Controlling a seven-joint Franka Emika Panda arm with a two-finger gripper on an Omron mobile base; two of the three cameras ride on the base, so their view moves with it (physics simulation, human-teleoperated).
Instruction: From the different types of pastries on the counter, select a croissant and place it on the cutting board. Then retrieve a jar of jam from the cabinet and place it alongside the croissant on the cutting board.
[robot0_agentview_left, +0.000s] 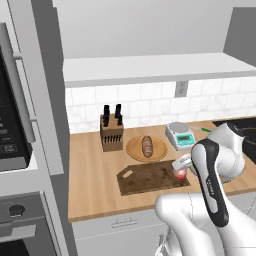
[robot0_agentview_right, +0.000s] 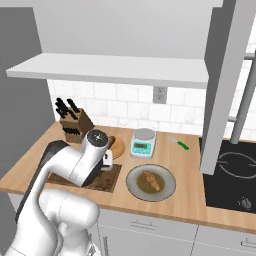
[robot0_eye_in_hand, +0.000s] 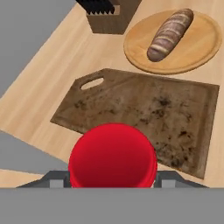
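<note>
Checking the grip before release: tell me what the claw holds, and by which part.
The claw is shut on the jam jar, gripping its sides just under the red lid, above the cutting board.

One board (robot0_agentview_left: 152, 177), one jar (robot0_agentview_left: 180, 173), one loaf (robot0_agentview_left: 147, 146), two plates (robot0_agentview_left: 137, 150) (robot0_agentview_right: 135, 182), one scale (robot0_agentview_left: 180, 135), one knife block (robot0_agentview_left: 111, 131).

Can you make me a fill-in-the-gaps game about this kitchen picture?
1. The end effector is holding a jar of jam with a ____ lid.
2. The dark scored loaf lies on a round wooden ____.
3. The cutting board has nothing lying on it, and the ____ is not on it yet.
4. The knife block stands against the tiled wall on the ____.

Missing words: red; plate; croissant; counter
</note>
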